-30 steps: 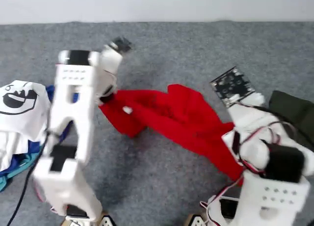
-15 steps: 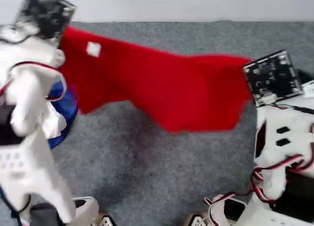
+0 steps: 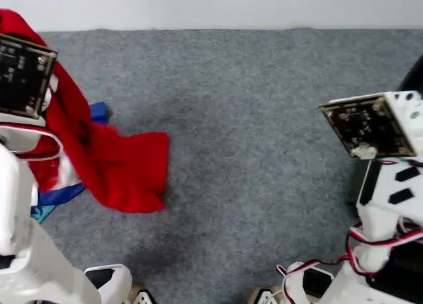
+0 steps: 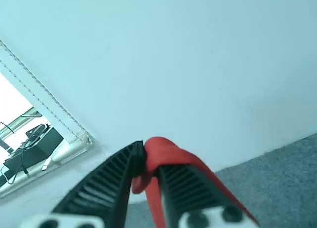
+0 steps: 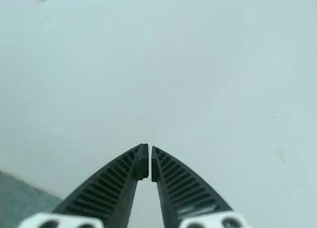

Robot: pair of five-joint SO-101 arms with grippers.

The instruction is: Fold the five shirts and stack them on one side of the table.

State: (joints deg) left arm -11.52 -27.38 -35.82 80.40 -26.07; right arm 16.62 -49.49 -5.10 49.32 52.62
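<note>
A red shirt [image 3: 112, 165] hangs from high at the left of the high view, its lower part draped on the grey table [image 3: 251, 119]. My left gripper [image 4: 147, 161] is shut on a pinch of that red shirt [image 4: 161, 148], raised and pointing at the white wall. My right gripper [image 5: 149, 163] is shut with nothing in it, also raised toward the wall; its arm [image 3: 386, 158] stands at the right. Under the red cloth lie bits of blue and white shirts [image 3: 63, 191].
A dark shirt [image 3: 415, 73] shows at the right edge behind the right arm. The white wall [image 3: 211, 6] borders the far side of the table. Cables [image 3: 310, 277] lie by the arm bases at the near edge.
The shirt was stretched between both raised arms half a second ago. Now the right gripper is empty, and the red shirt has swung left, hanging from the left gripper alone.
</note>
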